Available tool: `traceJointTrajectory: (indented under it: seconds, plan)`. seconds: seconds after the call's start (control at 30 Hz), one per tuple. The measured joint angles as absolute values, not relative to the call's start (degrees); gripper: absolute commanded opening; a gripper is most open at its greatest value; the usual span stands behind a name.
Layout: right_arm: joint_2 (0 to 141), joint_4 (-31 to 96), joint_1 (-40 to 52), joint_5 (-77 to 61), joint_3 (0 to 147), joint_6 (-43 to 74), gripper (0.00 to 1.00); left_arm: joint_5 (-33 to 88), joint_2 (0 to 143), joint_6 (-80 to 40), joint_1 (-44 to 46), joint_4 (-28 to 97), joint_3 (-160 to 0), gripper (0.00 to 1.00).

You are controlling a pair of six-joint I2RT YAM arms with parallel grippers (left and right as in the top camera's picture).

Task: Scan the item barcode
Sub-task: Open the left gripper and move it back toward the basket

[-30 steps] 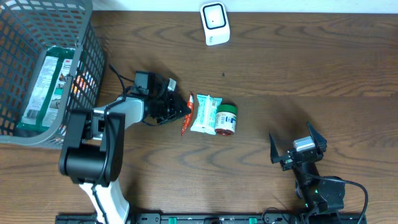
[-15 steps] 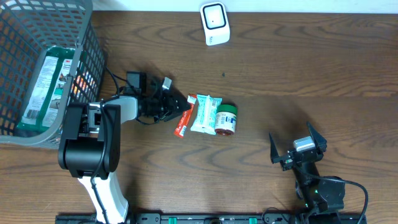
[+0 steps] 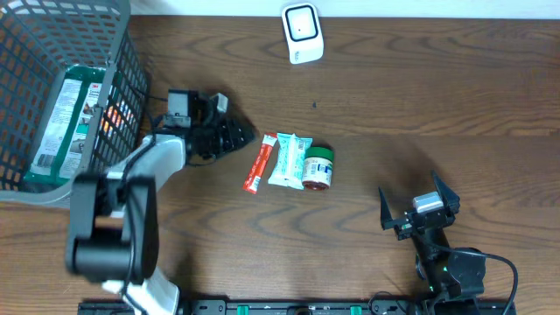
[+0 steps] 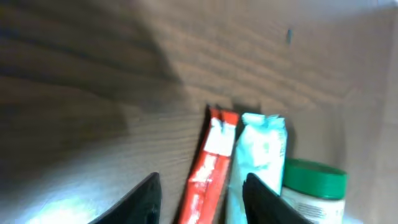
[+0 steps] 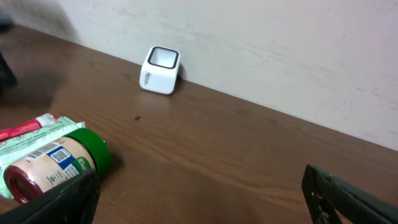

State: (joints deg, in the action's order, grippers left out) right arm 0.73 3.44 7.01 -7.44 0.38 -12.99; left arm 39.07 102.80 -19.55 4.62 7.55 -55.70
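Two hands, both empty. Left hand [image 3: 243, 137]: jaws partly apart, nothing between, tip near upper end of red sachet [image 3: 258, 164], not touching. Sachet flat on desk [image 3: 437, 105], just beside teal pouch [image 3: 289, 159]; green-lidded jar [image 3: 318, 168] on its side beyond. Right hand [image 3: 416, 204]: jaws wide apart, hovering low at front. Scanner [image 3: 302, 33] well apart, at far edge. Step, likely: pick-up, item not yet gripped. Next move calls for: lower over sachet, pinch across narrow width, clear pouch, lift, turn barcode toward scanner window.

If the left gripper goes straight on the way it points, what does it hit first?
Probably the red sachet, lying just ahead of the open left gripper in its wrist view; the pale blue packet lies right beside it.
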Motion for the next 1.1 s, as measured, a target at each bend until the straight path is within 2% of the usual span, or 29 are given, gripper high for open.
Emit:
traceJointTrajectory:
  seconds: [0.2, 0.5, 0.77, 0.9, 0.93, 1.1]
  plan:
    - [0.7, 3.4, 7.0, -7.4, 0.4, -13.0, 0.99, 30.3, 94.9, -19.3, 8.1, 16.1, -55.7, 0.07]
    - [0.7, 3.5, 7.0, -7.4, 0.4, -13.0, 0.99, 14.2, 100.8, -19.2, 19.4, 19.4, -52.9, 0.08]
    - [0.7, 3.4, 7.0, -7.4, 0.4, -13.0, 0.99, 11.4, 101.0, -19.7, 22.9, 18.8, -53.0, 0.09]
    - [0.7, 3.5, 7.0, -7.4, 0.4, -13.0, 0.99, 10.4, 99.5, -20.1, 23.0, 20.1, -53.1, 0.17]
    - [0.7, 3.5, 7.0, -7.4, 0.4, -13.0, 0.99, 9.4, 97.9, -20.0, 22.9, 21.8, -53.3, 0.31]
    - [0.7, 3.5, 7.0, -7.4, 0.4, -13.0, 0.99, 1.2, 87.9, -20.8, 20.7, 35.6, -64.1, 0.47]
